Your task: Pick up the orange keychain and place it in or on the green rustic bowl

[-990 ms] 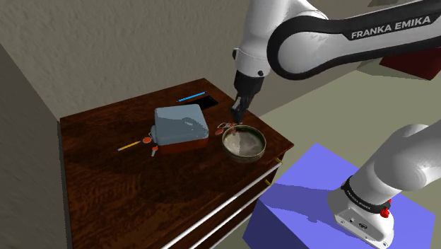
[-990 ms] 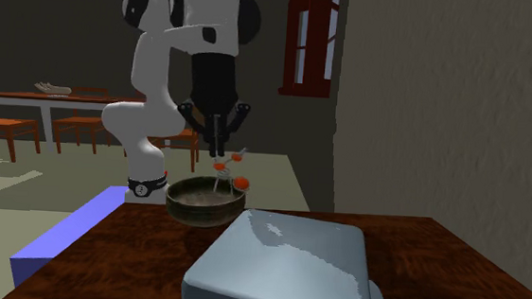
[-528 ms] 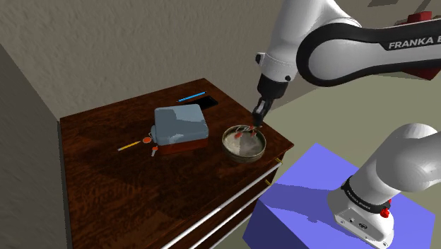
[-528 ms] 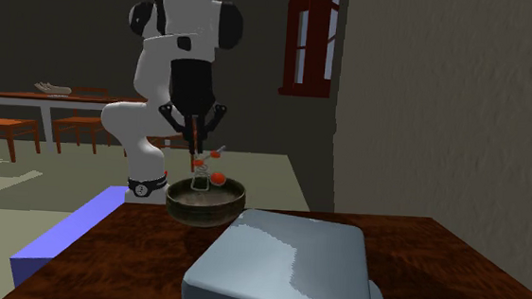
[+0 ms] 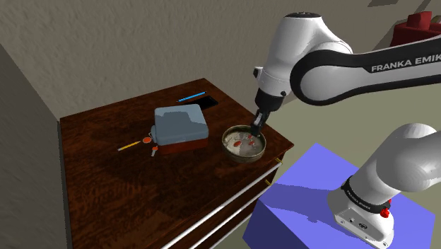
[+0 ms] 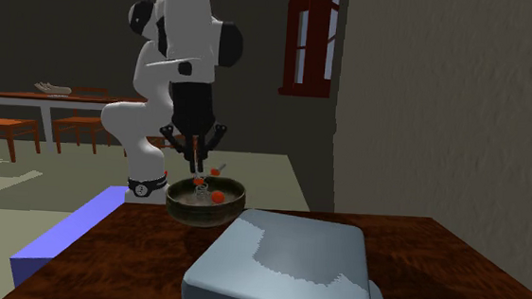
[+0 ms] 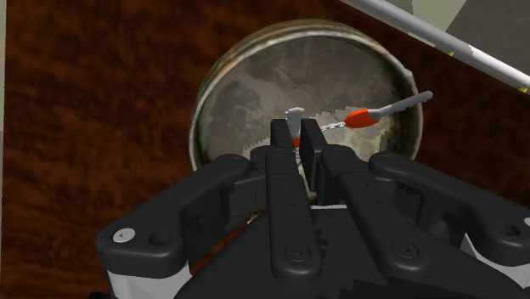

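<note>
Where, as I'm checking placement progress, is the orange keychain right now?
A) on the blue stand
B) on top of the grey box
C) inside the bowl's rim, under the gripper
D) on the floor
C: the orange keychain dangles inside the rim of the bowl from the gripper, which is shut on it.

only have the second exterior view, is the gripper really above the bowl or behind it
observer: Above it. The wrist view looks straight down past the gripper into the bowl.
operator: is it holding the keychain
observer: Yes, the fingers clasp part of the keychain; its orange piece hangs out over the bowl's floor.
operator: anything on the table i can't see
observer: In the shoulder view a yellow pencil lies on the table near the grey box, on the side away from the bowl.
</note>
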`<state>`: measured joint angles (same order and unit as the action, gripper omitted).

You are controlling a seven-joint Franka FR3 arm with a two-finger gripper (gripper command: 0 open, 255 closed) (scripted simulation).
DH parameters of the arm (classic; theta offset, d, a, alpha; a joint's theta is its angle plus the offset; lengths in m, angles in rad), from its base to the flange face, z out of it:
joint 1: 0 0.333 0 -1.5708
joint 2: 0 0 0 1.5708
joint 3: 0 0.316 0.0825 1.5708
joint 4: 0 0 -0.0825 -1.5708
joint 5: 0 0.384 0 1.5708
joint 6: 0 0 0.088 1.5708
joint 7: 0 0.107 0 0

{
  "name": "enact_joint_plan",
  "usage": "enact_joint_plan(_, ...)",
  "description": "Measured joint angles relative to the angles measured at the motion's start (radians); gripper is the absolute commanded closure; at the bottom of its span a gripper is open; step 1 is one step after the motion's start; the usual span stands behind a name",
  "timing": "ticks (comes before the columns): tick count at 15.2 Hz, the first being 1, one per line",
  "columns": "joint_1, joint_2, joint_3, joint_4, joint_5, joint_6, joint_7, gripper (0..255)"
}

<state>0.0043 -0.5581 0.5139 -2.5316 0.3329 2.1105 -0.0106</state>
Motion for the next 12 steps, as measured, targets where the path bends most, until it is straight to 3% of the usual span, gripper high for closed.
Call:
enact_joint_plan(5,0.001,0.027,0.019,-0.048,0.01,0.075,-0.003,255)
enact_joint_plan(11,0.001,0.033,0.022,-0.054,0.011,0.086,-0.003,255)
enact_joint_plan(12,0.001,0.033,0.022,-0.054,0.011,0.086,-0.003,0)
